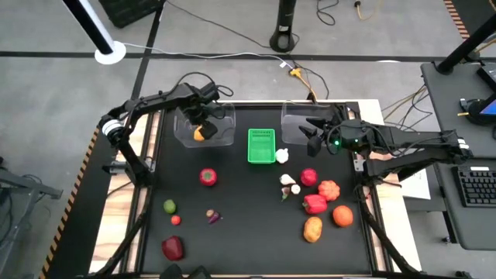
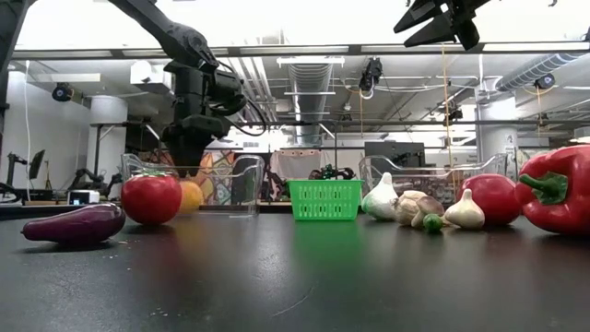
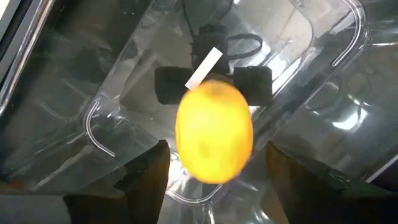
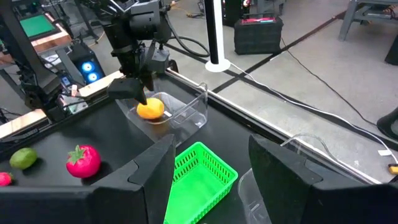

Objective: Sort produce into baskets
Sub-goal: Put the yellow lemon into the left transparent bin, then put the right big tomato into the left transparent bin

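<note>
Your left gripper (image 1: 203,122) hangs over the clear bin (image 1: 225,136) near the table's (image 1: 248,232) back-left corner, fingers spread. The orange fruit (image 3: 215,130) sits directly below and between them in the left wrist view, and in the right wrist view it appears to rest on the bin floor, just under the fingertips. I judge that piece delivered, so the left arm is free.

Your right gripper (image 1: 312,136) waits with fingers parted above the second clear bin (image 1: 294,116) near the back-right corner, holding nothing; the green basket (image 1: 261,146) sits between the 2 bins.

What your next move turns on is reach. On the left half lie the red tomato (image 1: 208,177), the lime (image 1: 169,205), a small red piece (image 1: 176,219), the purple eggplant (image 1: 213,216) and a red pepper (image 1: 173,248) by the front edge; all lie toward the front of the table from the left gripper, the tomato nearest. The right-hand cluster, including the garlic (image 1: 282,156), the red pepper (image 1: 315,204) and the potato (image 1: 312,229), lies frontward of the right gripper, which is the closer arm for those
</note>
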`<state>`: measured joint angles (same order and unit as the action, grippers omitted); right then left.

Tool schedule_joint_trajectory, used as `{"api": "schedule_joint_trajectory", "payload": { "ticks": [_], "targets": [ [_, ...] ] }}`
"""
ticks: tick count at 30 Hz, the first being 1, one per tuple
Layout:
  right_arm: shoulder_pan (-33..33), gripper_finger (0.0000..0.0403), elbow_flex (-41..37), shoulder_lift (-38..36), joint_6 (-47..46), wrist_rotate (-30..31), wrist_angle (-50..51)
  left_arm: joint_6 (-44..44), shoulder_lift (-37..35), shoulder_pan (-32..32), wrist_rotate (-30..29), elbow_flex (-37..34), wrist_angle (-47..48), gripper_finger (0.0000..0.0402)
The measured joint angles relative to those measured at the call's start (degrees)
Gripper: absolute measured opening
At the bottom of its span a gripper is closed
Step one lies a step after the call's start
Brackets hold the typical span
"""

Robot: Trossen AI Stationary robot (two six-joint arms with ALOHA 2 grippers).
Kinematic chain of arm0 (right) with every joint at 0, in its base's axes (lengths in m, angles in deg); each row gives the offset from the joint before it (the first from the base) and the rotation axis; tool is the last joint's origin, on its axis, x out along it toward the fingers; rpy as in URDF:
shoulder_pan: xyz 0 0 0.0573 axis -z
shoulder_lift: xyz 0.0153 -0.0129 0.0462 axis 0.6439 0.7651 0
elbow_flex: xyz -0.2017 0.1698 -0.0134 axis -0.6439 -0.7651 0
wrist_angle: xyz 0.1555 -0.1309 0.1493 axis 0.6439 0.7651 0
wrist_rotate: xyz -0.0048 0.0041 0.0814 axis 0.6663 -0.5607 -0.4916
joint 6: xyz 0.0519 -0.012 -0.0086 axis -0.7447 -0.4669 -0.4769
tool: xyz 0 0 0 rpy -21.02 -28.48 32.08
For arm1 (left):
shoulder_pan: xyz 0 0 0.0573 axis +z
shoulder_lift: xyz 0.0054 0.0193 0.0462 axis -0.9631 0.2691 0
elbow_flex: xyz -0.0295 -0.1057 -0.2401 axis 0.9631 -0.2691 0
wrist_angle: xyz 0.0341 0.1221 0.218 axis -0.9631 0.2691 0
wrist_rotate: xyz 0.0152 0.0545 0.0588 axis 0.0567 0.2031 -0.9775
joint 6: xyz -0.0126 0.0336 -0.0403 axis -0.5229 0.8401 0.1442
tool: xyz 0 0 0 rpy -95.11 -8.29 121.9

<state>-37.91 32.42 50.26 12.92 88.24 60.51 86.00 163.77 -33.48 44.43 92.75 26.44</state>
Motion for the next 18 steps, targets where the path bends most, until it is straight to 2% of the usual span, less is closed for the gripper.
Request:
{"api": "schedule_joint_trajectory", "payload": {
  "ticks": [4,9,14,18],
  "targets": [
    [0.0,0.0196,0.0,0.0,0.0,0.0,0.0,-0.1,-0.1,0.0,0.3,0.1,0.9,0.0254],
    [0.0,0.0196,0.0,0.0,-3.2,-0.3,0.0,-0.7,-2.0,-1.2,3.6,3.4,8.2,0.025],
    [0.0,0.0196,0.0,0.7,-10.1,-7.8,0.0,-2.9,-8.9,-4.9,4.1,4.6,8.0,0.0245],
    [0.0,0.0196,0.6,2.9,-15.8,-12.2,2.1,-7.3,-16.4,-8.7,4.9,3.2,3.5,0.0244]
  ]
}}
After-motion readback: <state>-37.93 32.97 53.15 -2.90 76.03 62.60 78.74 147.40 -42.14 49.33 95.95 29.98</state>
